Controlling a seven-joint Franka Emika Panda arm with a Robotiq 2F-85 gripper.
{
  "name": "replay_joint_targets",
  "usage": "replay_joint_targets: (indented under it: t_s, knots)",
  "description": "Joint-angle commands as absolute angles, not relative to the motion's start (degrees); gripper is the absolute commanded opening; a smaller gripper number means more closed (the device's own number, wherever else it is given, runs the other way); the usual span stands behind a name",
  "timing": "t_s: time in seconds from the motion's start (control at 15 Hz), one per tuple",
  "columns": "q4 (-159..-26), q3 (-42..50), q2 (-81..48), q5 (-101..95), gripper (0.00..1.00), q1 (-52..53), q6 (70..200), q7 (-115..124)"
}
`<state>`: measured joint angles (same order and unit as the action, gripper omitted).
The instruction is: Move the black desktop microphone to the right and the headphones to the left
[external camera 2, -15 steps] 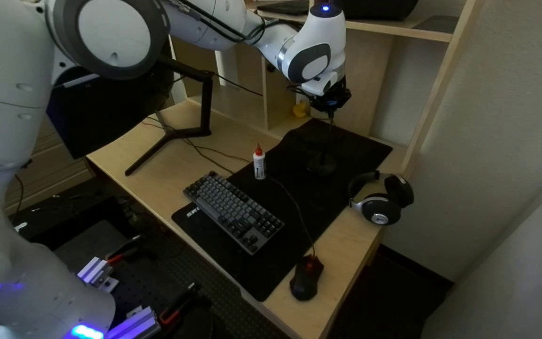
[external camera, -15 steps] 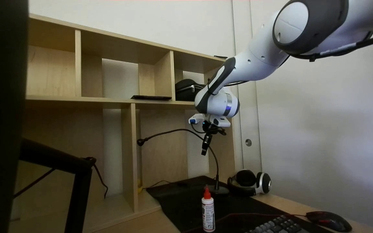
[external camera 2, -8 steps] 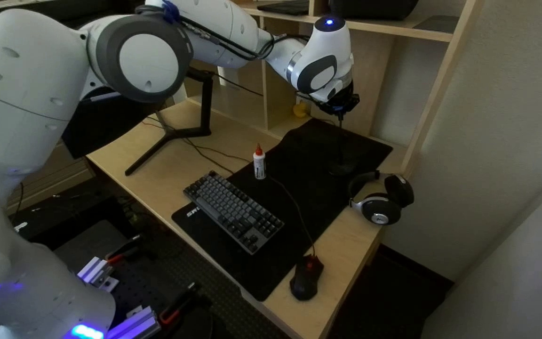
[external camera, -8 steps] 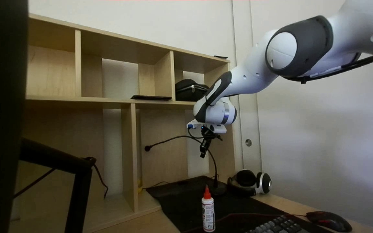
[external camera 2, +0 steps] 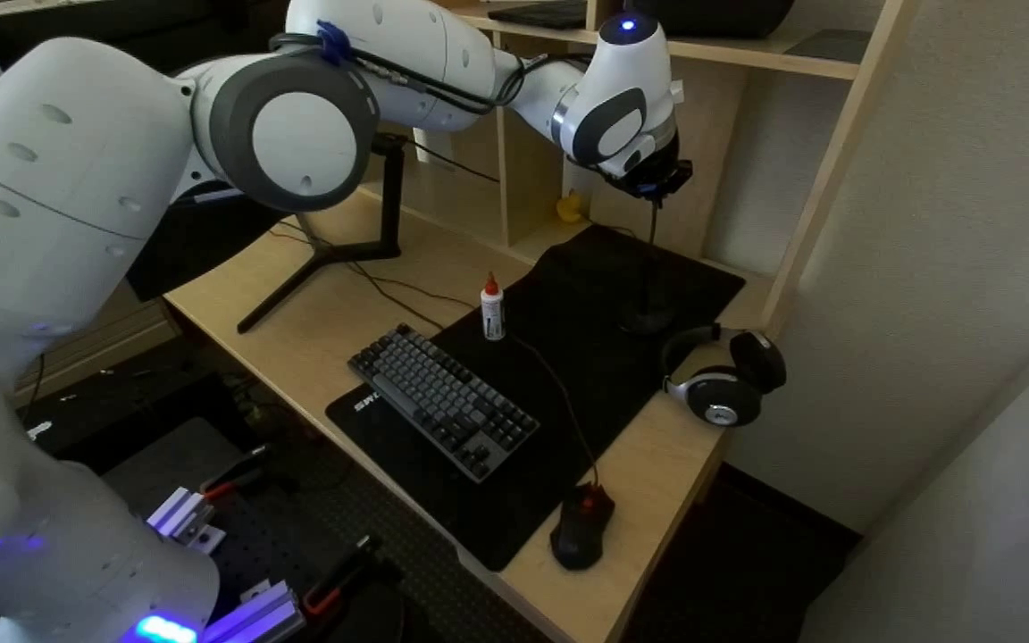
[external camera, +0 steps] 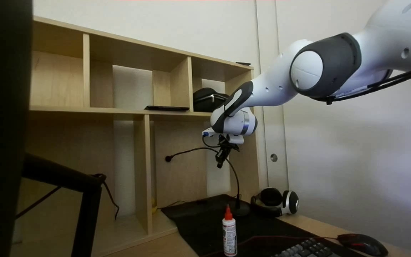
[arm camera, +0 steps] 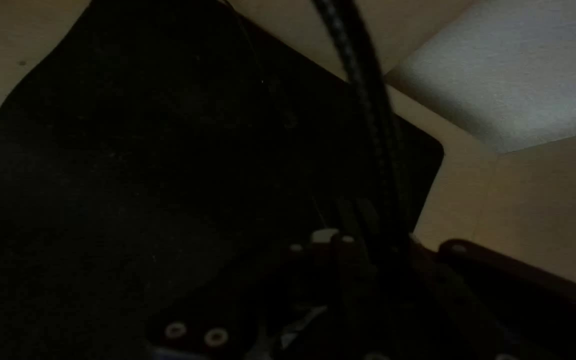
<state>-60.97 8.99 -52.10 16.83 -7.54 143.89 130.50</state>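
The black desktop microphone stands on the black mat, with its thin curved stem (external camera: 238,180) and small head (external camera: 168,159) in an exterior view. Its round base (external camera 2: 646,317) looks dark against the mat; I cannot tell whether it touches. My gripper (external camera: 220,162) is shut on the upper stem, also in an exterior view (external camera 2: 655,196). In the dark wrist view the stem (arm camera: 363,65) runs down between my fingers (arm camera: 385,242). The headphones (external camera 2: 722,399) lie at the mat's edge near the wall, apart from the gripper; they also show in an exterior view (external camera: 291,202).
A white bottle with red cap (external camera 2: 492,314) stands on the mat (external camera 2: 559,384), near the keyboard (external camera 2: 443,402). The mouse (external camera 2: 582,527) lies at the desk edge. A wooden shelf (external camera: 142,171) rises behind. A monitor stand (external camera 2: 389,205) is at the other side.
My gripper and the microphone have moved together. The head and base shifted rightward in the exterior views, first lowering, then rising slightly. The headphones have not moved.
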Motion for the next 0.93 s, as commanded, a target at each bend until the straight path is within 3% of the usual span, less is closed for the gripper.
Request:
replay_joint_targets:
  t_s: [0.0, 0.87]
  knots:
    - [-56.9, 8.7, -53.5, 16.2, 0.01, -8.1, 141.8, 134.2]
    - [-70.2, 6.4, -42.6, 16.5, 0.01, -8.1, 135.9, 131.6]
